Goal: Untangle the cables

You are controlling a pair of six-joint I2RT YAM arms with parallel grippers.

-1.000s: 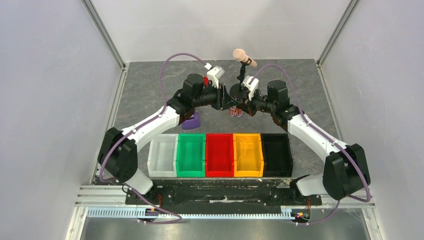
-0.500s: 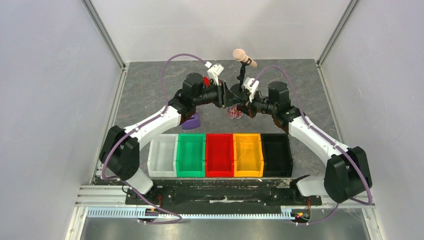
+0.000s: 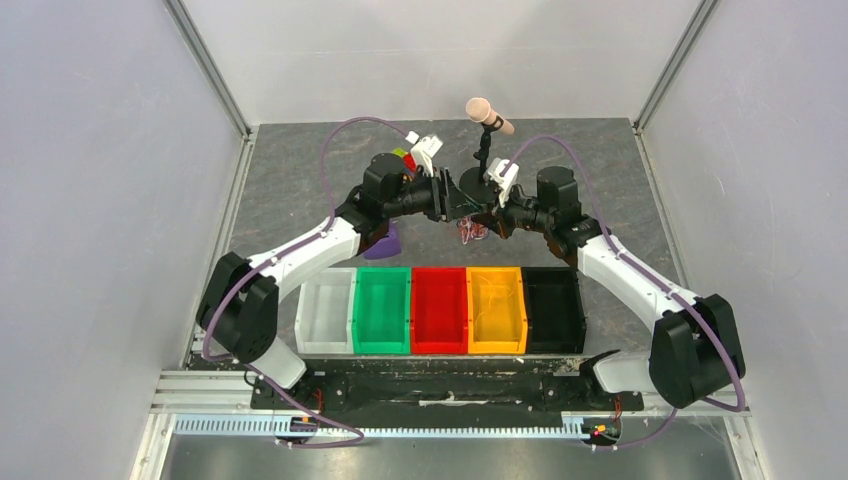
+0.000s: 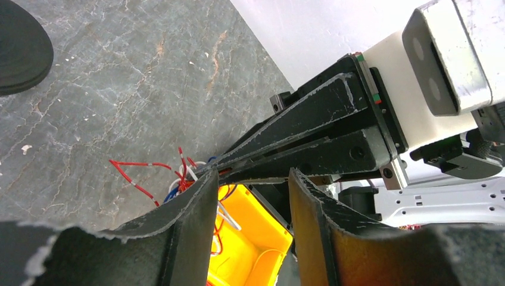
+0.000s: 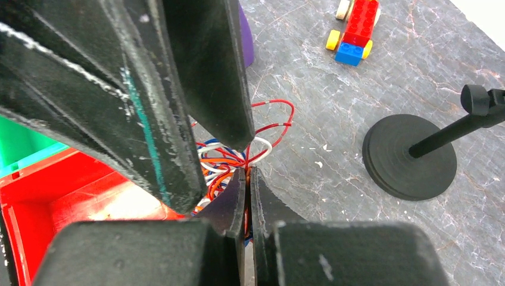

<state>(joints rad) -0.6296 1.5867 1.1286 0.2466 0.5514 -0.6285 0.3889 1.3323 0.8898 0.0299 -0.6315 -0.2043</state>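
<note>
The cables (image 5: 238, 156) are a small knot of thin red, white, blue and orange wires, held well above the floor behind the bins; they also show in the top view (image 3: 470, 231) and the left wrist view (image 4: 178, 179). My right gripper (image 5: 247, 173) is shut on the knot, with orange and red wires pinched between its fingers. My left gripper (image 4: 253, 176) is open and empty. Its jaws straddle the tip of the right gripper, right by the knot. In the top view the left gripper (image 3: 450, 200) and right gripper (image 3: 478, 212) meet tip to tip.
A microphone (image 3: 488, 115) stands on a black round base (image 5: 410, 156) just behind the grippers. A toy brick car (image 5: 354, 30) and a purple object (image 3: 383, 243) lie to the left. Clear, green, red, yellow (image 3: 496, 308) and black bins stand in a row in front.
The left wrist has rolled a little and its gripper has opened a little wider around the right gripper's tip. The right gripper has stayed shut on the knot, shifting slightly.
</note>
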